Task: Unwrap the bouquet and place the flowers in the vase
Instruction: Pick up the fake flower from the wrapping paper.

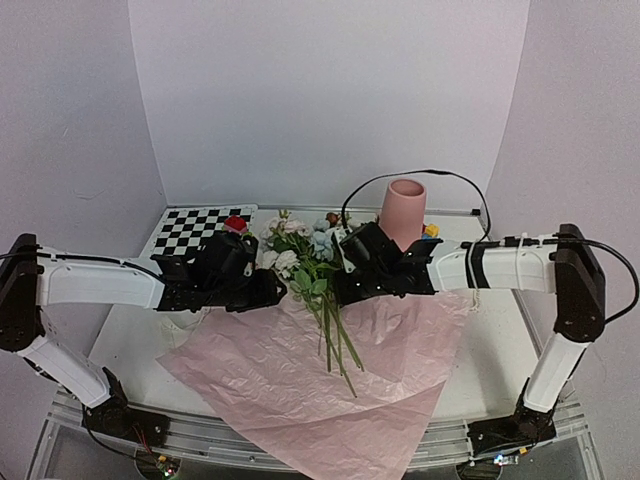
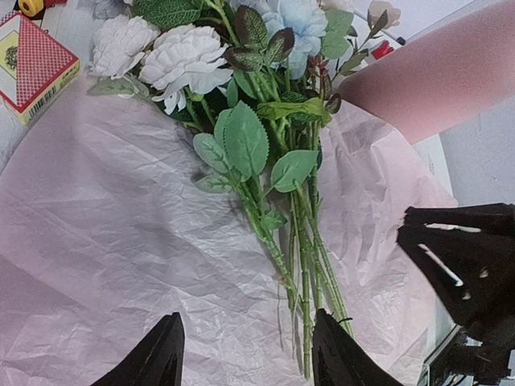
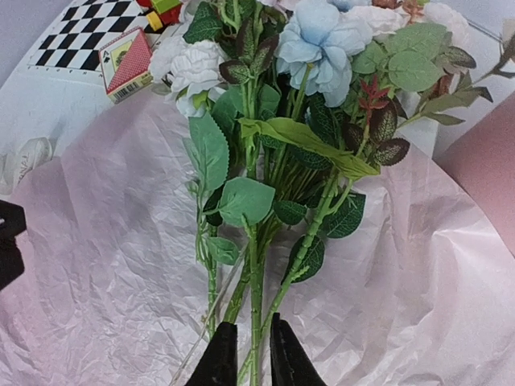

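Crinkled pink paper [image 1: 280, 390] lies spread across the near part of the worktop [image 1: 130, 340]. On it the flowers [image 1: 312, 270] lie loose, stem ends nearest and blooms farther off. Left tool [image 2: 248, 322] hovers just beside the stems, fingers wide apart and empty. Right tool [image 3: 251, 323] has its fingers narrowly apart with green stems between them; whether they pinch, I cannot tell. To the right of the blooms the vase [image 1: 404, 212] stands upright, with a red card box [image 2: 36, 64] and a checkerboard [image 1: 195, 228] off to the far left.
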